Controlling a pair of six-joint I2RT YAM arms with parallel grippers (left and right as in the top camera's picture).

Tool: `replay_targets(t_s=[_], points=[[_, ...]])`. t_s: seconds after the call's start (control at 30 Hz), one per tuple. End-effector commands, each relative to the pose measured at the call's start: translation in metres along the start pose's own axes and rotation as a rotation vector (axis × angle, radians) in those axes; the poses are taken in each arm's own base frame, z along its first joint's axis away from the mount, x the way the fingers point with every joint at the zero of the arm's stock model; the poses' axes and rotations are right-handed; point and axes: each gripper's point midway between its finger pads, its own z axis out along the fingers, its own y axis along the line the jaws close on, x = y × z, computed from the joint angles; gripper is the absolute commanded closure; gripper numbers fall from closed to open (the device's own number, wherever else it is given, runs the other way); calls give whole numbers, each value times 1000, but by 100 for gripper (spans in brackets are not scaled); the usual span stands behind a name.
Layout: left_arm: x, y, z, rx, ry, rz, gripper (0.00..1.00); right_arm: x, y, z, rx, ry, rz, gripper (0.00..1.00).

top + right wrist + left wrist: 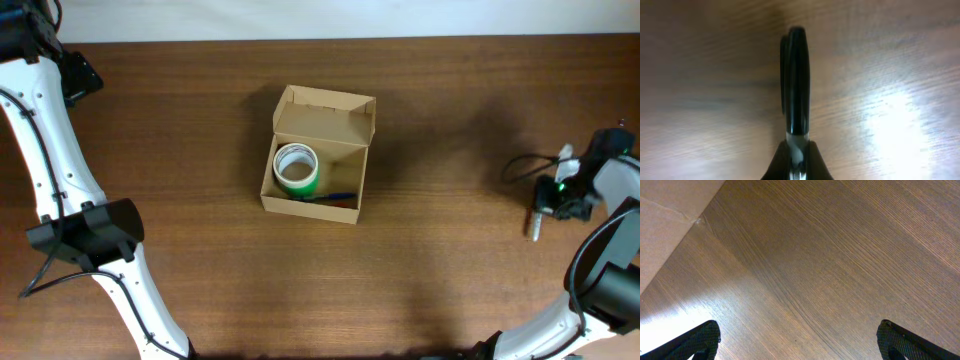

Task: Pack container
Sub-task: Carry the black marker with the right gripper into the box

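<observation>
The container is an open tan cardboard box at the table's middle, with its flap lid standing up at the back. Inside it lie a green and white tape roll and a blue pen. My right gripper is shut on a slim black pen-like object and holds it over the wood. In the overhead view it is at the far right, well away from the box. My left gripper is open and empty above bare wood, at the far back left.
The table is dark brown wood. The white left arm runs down the left side. A pale tan surface shows beyond the table's edge in the left wrist view. Black cables hang by the right arm.
</observation>
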Motion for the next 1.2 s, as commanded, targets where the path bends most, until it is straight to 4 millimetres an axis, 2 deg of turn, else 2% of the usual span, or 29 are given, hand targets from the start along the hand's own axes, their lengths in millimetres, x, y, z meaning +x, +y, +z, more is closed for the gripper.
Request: replay_targets(t_s=[0.0, 0.03, 0.13, 0.23, 0.37, 0.47, 0.57, 0.7, 0.77, 0.87, 1.0, 1.17], points=[[-2, 7, -12, 7, -22, -25, 0, -46, 26, -53, -90, -110, 53, 96], [-2, 7, -12, 7, -22, -25, 0, -58, 38, -84, -92, -124, 27, 96], [-2, 7, -12, 7, -22, -25, 0, -76, 67, -136, -96, -185, -45, 96], [-2, 7, -12, 7, -22, -25, 0, -85, 115, -187, -111, -258, -165, 96], [-2, 7, -12, 7, -22, -25, 0, -76, 211, -241, -164, -372, -520, 96], [-2, 7, -12, 7, -22, -25, 0, -46, 293, -261, -218, -435, -859, 96], [-2, 7, -12, 7, -22, -25, 0, 4, 364, -260, -254, -439, -1206, 96], [-2, 7, -12, 7, -22, -25, 0, 59, 425, -242, -215, -418, -1536, 96], [-2, 7, -12, 7, -22, -25, 0, 74, 444, -228, -140, -404, -1612, 96], [-2, 7, -12, 7, -22, -25, 0, 89, 461, -202, -50, -354, -1684, 96], [-2, 7, -12, 7, -22, -25, 0, 106, 476, -169, -42, -270, -1741, 96], [-2, 7, -12, 7, -22, -25, 0, 114, 466, -130, -14, -111, -1776, 96]])
